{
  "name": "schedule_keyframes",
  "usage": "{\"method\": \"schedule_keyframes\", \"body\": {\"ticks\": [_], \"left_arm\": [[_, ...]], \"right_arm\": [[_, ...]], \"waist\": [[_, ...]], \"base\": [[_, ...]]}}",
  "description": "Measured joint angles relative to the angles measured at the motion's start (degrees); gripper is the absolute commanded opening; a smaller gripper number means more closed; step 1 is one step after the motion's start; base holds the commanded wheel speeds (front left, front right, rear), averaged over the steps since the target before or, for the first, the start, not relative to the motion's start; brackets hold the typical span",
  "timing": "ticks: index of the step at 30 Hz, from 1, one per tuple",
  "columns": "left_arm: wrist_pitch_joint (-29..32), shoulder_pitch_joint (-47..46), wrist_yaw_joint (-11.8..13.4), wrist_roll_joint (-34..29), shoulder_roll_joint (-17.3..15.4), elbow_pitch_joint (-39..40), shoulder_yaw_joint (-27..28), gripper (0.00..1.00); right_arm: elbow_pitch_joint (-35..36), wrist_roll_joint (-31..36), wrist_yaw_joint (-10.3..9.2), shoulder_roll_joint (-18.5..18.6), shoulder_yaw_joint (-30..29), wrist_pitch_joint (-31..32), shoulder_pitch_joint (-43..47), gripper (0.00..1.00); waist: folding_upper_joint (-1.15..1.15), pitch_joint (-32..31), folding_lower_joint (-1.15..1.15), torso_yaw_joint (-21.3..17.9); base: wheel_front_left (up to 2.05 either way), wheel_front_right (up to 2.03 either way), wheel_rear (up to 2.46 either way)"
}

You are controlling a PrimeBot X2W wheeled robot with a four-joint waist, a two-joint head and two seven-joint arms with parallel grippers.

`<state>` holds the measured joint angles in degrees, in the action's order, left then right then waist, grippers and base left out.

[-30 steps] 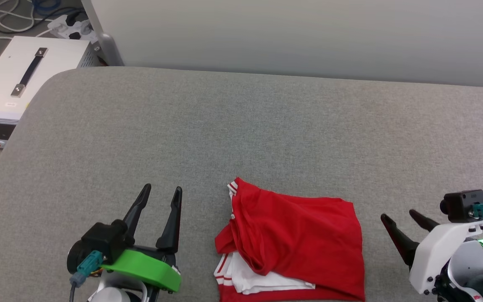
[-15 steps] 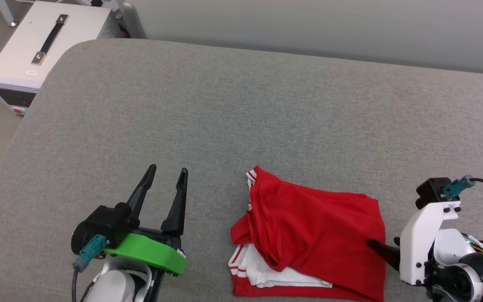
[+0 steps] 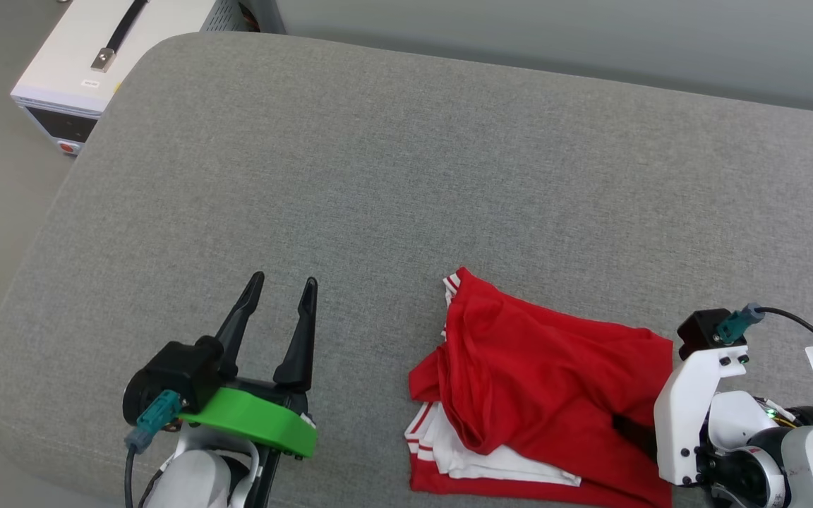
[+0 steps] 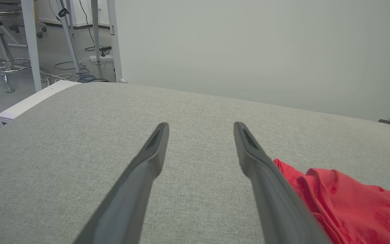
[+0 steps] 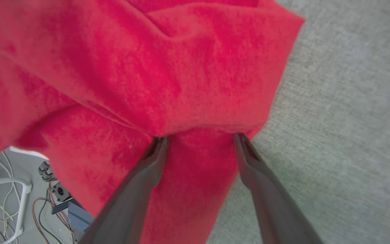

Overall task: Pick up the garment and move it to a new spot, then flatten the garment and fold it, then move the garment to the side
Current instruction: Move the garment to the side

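The grey cushion (image 3: 449,176) is carrying the garment (image 3: 547,381) as a loose, half-doubled heap, its red body lying over the white striped sleeves. The heap is lying apart to the right of the left gripper (image 3: 285,279) and directly under the right gripper (image 5: 200,139). The right gripper is reaching into it with fingers spread wide and clamping nothing, tips nosing against a red fold edge, seemingly to get cloth between them. The left gripper is hovering splayed and empty over bare cushion, standing clear.
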<state>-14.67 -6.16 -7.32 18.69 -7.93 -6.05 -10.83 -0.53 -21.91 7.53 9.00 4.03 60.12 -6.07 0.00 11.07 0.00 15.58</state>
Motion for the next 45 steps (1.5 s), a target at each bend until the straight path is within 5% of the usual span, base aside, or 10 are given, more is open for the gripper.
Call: {"method": "schedule_keyframes", "body": {"ticks": [3, 4, 5, 6, 18, 38, 45], "left_arm": [[0.0, -0.18, 0.0, -0.01, 0.03, -0.22, -0.08, 1.0], [0.0, -0.22, 0.0, -0.01, 0.04, -0.32, -0.13, 1.0], [0.0, -0.29, -0.01, -0.01, 0.08, -0.41, -0.19, 1.0], [0.0, -0.35, 0.0, -0.01, 0.09, -0.45, -0.21, 1.0], [0.0, -0.07, 0.0, -0.07, -0.32, -0.53, -0.4, 1.0], [0.0, -2.02, 0.0, -0.59, -0.96, 1.1, -11.77, 1.0], [0.0, -4.64, 0.0, -2.22, -1.31, 2.87, -14.4, 1.0]], "right_arm": [[-1.62, 0.05, 0.0, 0.57, 1.1, -0.68, -0.04, 1.0], [-2.09, 0.11, 0.0, 0.77, 1.65, -0.87, -0.07, 0.73], [-2.54, 0.1, 0.0, 0.92, 1.97, -1.05, -0.19, 0.31], [-2.89, 0.09, 0.0, 1.03, 2.16, -1.38, -0.29, 0.0], [-3.53, 0.69, 0.05, 6.97, 9.35, -10.56, -1.81, 0.0], [4.5, 3.13, 0.04, 38.13, 19.59, -18.49, -7.49, 0.0], [0.59, 4.7, 0.05, 44.79, 18.87, -26.49, -11.36, 0.0]], "waist": [[0.0, -0.01, 0.0, 0.18], [0.0, -0.06, 0.0, 0.22], [0.0, -0.13, 0.0, 0.24], [0.0, -0.21, 0.0, 0.25], [0.0, -2.52, 0.0, -2.0], [0.0, -1.45, 0.0, -16.35], [0.0, 3.06, 0.0, -21.23]], "base": [[0.0, 0.0, 0.0], [0.0, 0.0, 0.0], [0.0, 0.0, 0.0], [0.0, 0.0, 0.0], [0.0, 0.0, 0.0], [0.0, 0.0, 0.0], [0.0, 0.0, 0.0]]}}
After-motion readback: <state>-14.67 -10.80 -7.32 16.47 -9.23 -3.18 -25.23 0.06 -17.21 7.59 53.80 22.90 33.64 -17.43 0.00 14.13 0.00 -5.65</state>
